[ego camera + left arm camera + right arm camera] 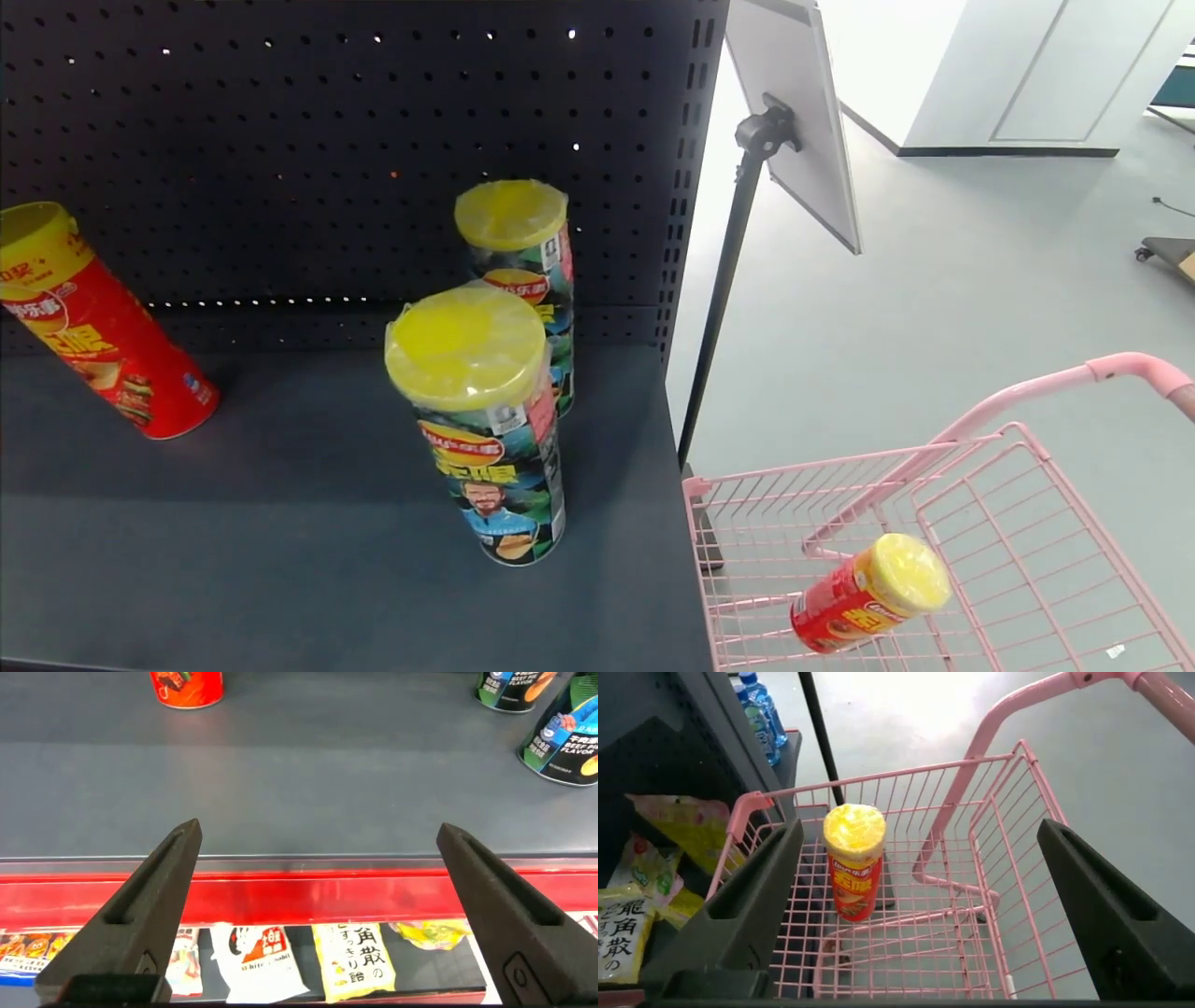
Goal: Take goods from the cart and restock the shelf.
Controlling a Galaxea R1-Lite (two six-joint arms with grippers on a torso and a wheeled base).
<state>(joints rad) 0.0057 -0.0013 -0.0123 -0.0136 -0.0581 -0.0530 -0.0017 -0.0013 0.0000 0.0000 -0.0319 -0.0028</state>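
Note:
A red chips can [103,322] stands at the left of the dark shelf [280,523]. Two green cans with yellow lids stand mid-shelf, one in front [485,420] and one behind [523,280]. My left gripper [320,829] is open, level with the shelf's red front edge [299,891]. Beyond it are the red can's base [187,686] and the green cans' bases [570,742]. The pink cart [794,467] to the right of the shelf holds one red can [868,593]. My right gripper [922,829] hangs open above the cart [906,770], with the red can [854,863] upright, below and left of centre between its fingers.
A black pegboard [327,140] backs the shelf. A panel on a black pole [719,299] stands between shelf and cart. Snack bags [350,961] lie on the lower shelf, also in the right wrist view [635,896], with water bottles [761,714] nearby. Grey floor lies to the right.

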